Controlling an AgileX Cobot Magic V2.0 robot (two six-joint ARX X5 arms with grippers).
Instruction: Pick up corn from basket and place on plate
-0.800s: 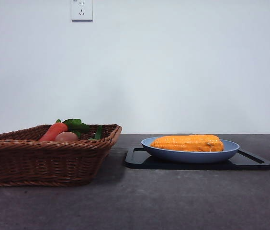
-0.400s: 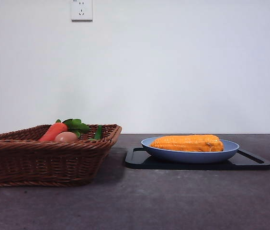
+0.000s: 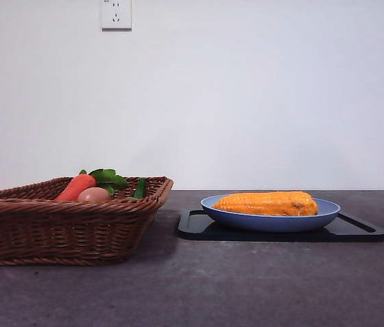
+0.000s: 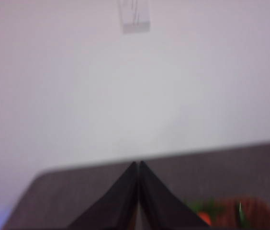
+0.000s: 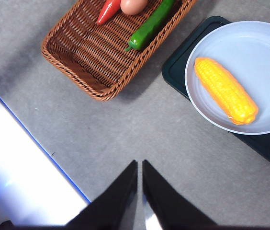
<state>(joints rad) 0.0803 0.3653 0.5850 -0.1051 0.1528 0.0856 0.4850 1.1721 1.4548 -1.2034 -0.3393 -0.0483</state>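
Note:
The orange-yellow corn (image 3: 267, 203) (image 5: 225, 89) lies on its side in the light-blue plate (image 3: 274, 221) (image 5: 259, 48), with no gripper touching it. The brown wicker basket (image 3: 62, 228) (image 5: 87, 62) stands to the left of the plate. My right gripper (image 5: 139, 164) is shut and holds nothing, high above the table between basket and plate. My left gripper (image 4: 138, 165) is shut too, raised and facing the back wall, with a corner of the basket (image 4: 250, 215) blurred beside it. Neither arm shows in the front view.
A carrot with green leaves (image 3: 76, 187) (image 5: 108, 9), a pinkish-tan egg shape (image 3: 94, 195) (image 5: 132, 5) and a green pepper (image 5: 149, 26) lie in the basket. The plate rests on a flat black tray (image 3: 362, 231) (image 5: 178, 67). The table's edge with a blue line (image 5: 34, 143) runs close to the right gripper.

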